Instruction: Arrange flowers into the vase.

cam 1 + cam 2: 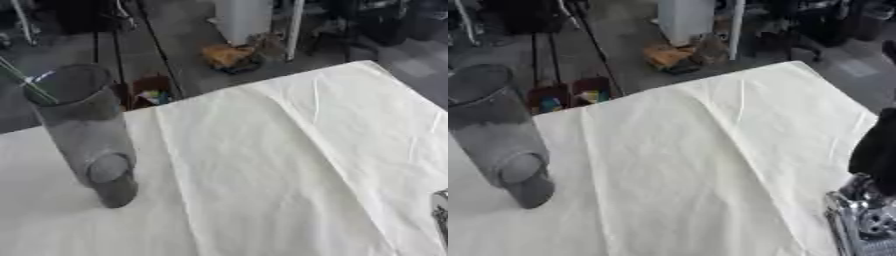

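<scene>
A tall clear glass vase [83,130] stands on the left side of the table, on the white cloth [289,165]. A thin green stem [26,82] slants across its rim and runs out of the picture at the upper left; its flower head is not in view. My right hand [866,220] shows only as a silver and black shape at the lower right edge, far from the vase. Nothing can be seen in it. My left hand is not visible.
The cloth has long creases running from the far edge toward me. Past the table's far edge is grey floor with a white post [243,20], an orange-brown bundle [229,56] and small dark boxes [570,95].
</scene>
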Action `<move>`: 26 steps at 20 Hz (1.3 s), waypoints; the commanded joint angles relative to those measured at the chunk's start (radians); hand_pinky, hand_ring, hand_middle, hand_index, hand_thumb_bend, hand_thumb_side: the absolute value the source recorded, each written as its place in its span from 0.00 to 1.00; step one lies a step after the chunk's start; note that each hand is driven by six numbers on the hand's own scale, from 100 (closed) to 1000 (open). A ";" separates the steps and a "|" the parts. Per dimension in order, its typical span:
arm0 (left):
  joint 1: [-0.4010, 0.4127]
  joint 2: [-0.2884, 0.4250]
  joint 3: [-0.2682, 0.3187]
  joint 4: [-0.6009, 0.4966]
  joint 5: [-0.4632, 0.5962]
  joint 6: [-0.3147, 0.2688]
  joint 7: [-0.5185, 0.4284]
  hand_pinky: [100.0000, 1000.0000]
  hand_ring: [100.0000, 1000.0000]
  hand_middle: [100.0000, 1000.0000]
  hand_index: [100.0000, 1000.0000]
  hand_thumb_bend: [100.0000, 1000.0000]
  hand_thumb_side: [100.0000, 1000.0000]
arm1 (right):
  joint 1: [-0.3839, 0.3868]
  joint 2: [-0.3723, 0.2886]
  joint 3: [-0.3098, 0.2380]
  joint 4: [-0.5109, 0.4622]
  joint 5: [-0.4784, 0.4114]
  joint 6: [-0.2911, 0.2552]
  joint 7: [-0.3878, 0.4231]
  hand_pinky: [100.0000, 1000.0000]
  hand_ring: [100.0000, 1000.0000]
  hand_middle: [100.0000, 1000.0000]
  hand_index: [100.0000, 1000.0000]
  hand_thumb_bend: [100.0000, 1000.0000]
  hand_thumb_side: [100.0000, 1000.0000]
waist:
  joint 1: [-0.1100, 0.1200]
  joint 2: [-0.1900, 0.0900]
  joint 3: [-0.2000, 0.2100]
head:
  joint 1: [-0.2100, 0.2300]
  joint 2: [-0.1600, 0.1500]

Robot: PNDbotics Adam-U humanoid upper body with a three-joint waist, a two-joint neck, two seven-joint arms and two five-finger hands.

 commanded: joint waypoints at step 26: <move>0.036 -0.013 -0.129 -0.078 -0.088 0.115 0.006 0.66 0.63 0.62 0.18 0.00 0.76 | -0.020 -0.008 -0.003 -0.013 0.009 -0.009 -0.018 0.67 0.77 0.72 0.80 0.00 0.52 | -0.003 -0.013 0.008 | -0.013 -0.022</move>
